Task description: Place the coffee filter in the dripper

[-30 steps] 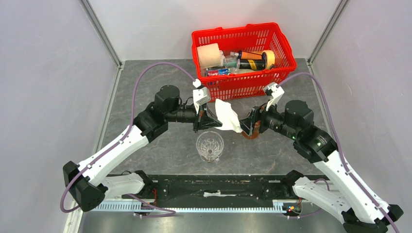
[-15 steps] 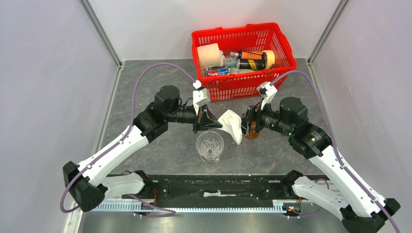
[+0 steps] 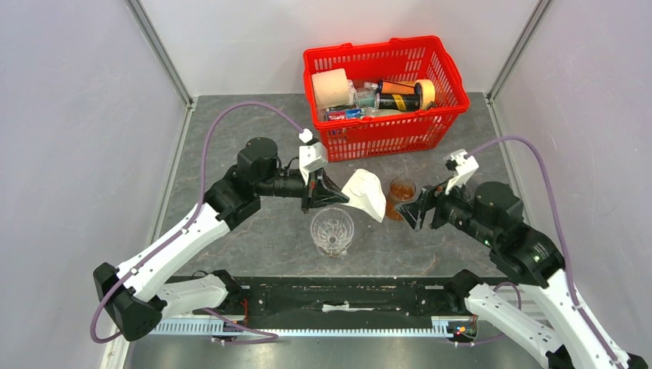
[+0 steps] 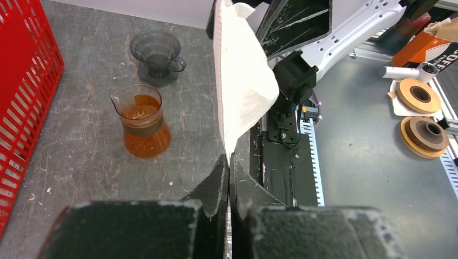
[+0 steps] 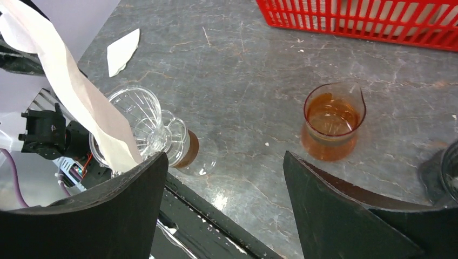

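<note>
The clear ribbed glass dripper stands near the table's front edge; it also shows in the right wrist view. My left gripper is shut on one edge of the white paper coffee filter and holds it in the air just above and right of the dripper. In the left wrist view the filter stands up from the closed left gripper. My right gripper is open and empty, right of the filter. In its own view the right gripper has wide-apart jaws, and the filter hangs over the dripper's rim.
A small carafe of brown liquid stands between the grippers, also in the wrist views. A dark smoky cup sits beyond it. A red basket of goods is at the back. A loose filter lies on the table.
My right gripper has drawn back to the right, away from the filter. The filter stays in my left gripper, which has shifted slightly left.
</note>
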You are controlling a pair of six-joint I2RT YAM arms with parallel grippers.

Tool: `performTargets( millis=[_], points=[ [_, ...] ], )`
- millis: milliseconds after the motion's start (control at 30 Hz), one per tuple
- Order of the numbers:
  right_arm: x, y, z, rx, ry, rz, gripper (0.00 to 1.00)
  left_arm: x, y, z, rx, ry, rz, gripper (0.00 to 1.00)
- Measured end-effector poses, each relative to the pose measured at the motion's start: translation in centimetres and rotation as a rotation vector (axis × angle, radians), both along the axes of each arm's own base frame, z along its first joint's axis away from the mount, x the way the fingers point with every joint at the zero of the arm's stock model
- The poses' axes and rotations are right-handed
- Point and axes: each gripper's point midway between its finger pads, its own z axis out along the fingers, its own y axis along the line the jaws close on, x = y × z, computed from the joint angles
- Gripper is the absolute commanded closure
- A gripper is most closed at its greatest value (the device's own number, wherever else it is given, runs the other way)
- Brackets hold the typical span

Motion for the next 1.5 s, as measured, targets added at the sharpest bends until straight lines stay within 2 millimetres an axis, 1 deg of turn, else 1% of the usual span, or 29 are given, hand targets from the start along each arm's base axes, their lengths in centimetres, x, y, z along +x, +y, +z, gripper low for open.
performTargets(
  millis=[67,200,433,600,800,933,1300,1433,1500],
  points=[
    [-0.7,-0.8,0.2,0.000,-0.014,-0.013,0.14,0.0,0.0,0.1,-0.002,-0.007,-0.001,0.98],
    [-1.1,-1.0,0.2,-0.001,-0.020,-0.002,0.13,0.0,0.1,0.1,-0.002,-0.010,-0.002,0.98],
    [-1.3,0.9,-0.9,-0.010,0.050,0.086,0.13,0.0,0.1,0.1,-0.002,-0.010,-0.002,0.98],
    [-1.7,1.2,-0.9,0.002,0.055,0.114,0.13,0.0,0.1,0.1,-0.002,-0.009,-0.002,0.98],
    [-2.3,1.6,0.0,0.035,0.036,0.144,0.13,-0.1,0.1,0.0,-0.002,-0.009,-0.003,0.98],
    [-2.1,1.9,0.3,0.053,0.028,0.151,0.13,-0.1,0.1,0.0,-0.002,-0.008,-0.006,0.98],
    [-1.3,2.7,0.4,0.063,0.019,0.160,0.13,-0.5,0.0,0.1,-0.005,-0.004,-0.029,0.98],
    [-1.3,2.8,0.1,0.071,0.012,0.166,0.13,-0.6,0.0,0.1,-0.007,-0.004,-0.035,0.98],
    [-1.2,3.2,0.0,0.084,0.006,0.180,0.13,-0.7,-0.1,0.2,-0.011,-0.005,-0.045,0.98]
  ],
)
